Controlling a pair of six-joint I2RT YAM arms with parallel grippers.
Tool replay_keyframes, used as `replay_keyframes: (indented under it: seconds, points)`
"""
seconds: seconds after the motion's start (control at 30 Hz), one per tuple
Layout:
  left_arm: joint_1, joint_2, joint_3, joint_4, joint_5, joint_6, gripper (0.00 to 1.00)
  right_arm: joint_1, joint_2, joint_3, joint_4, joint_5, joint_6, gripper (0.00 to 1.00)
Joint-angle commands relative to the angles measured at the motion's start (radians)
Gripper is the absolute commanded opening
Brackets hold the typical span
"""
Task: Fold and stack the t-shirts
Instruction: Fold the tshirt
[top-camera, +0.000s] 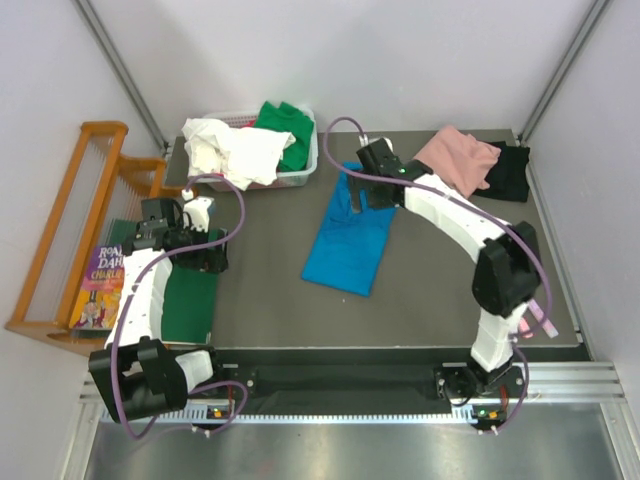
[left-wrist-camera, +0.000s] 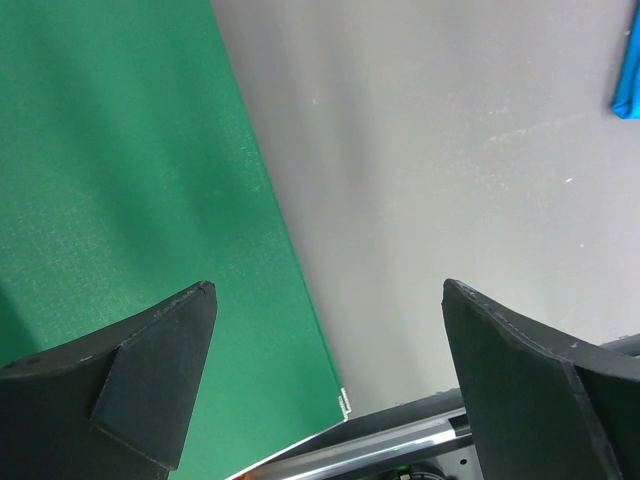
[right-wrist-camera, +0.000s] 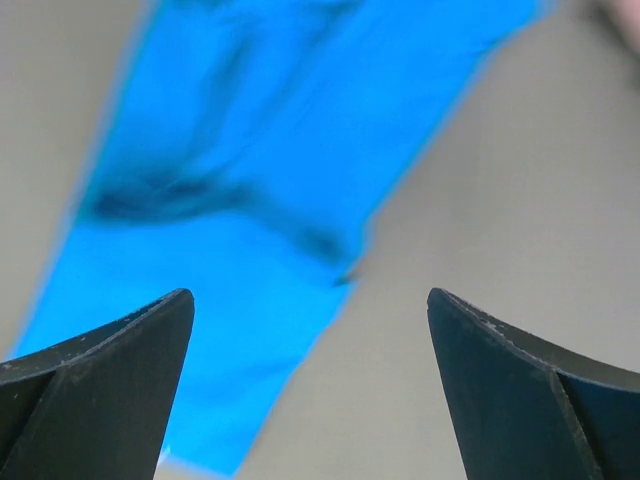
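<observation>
Between plain white walls there is a dark grey tabletop (top-camera: 270, 300), and the blue t-shirt (top-camera: 350, 245) lies near its middle, somewhat toward the far edge, as a long, slightly slanted strip that looks already folded lengthwise. The right end effector (right-wrist-camera: 308, 300) hangs above the far end of this strip with its fingers spread wide and nothing between them. The left end effector (left-wrist-camera: 328, 285), also spread and empty, is well apart from it, over the right edge of the dark green board (top-camera: 190, 300) near the left edge of the tabletop. I judge that the step in hand is the cross fold, which brings one short end over the other. To do it well, the right fingers should come down on the far hem and take all layers together, because a grip on the top layer only would open the strip again. The right wrist view shows dark creases across the cloth, so a small pull along the strip before lifting could flatten them. The lift should be low, and the end should be laid down edge on edge. The left arm could press the near end so that the shirt does not slide. The white tee (top-camera: 230, 150) and green tee (top-camera: 285, 122) wait in the basket (top-camera: 305, 170) at the far left, and the pink tee (top-camera: 458, 158) and black tee (top-camera: 510, 172) lie at the far right corner.
</observation>
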Motion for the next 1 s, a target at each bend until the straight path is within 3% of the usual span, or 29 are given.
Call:
replay_keyframes:
  seconds: [0.0, 0.03, 0.07, 0.33, 0.53, 0.97]
  points:
    - [0.004, -0.019, 0.026, -0.009, 0.066, 0.004, 0.99, 0.014, -0.139, -0.167, 0.19, -0.443, 0.079, 1.0]
    - [0.003, -0.013, 0.026, -0.009, 0.067, 0.003, 0.99, 0.014, -0.137, -0.192, 0.232, -0.526, 0.093, 1.0]
    - [0.004, -0.012, 0.027, -0.009, 0.067, 0.001, 0.99, 0.014, -0.131, -0.233, 0.279, -0.704, 0.116, 0.99]
    - [0.004, -0.024, 0.033, -0.021, 0.045, 0.014, 0.99, -0.009, 0.129, -0.168, 0.51, -1.083, 0.282, 1.0]
    - [0.004, -0.025, 0.038, -0.03, 0.037, 0.024, 0.99, -0.056, 0.242, -0.135, 0.635, -1.156, 0.401, 1.0]
    - [0.004, -0.022, 0.009, -0.018, 0.014, 0.053, 0.99, -0.136, 0.355, -0.002, 0.7, -1.212, 0.493, 1.0]
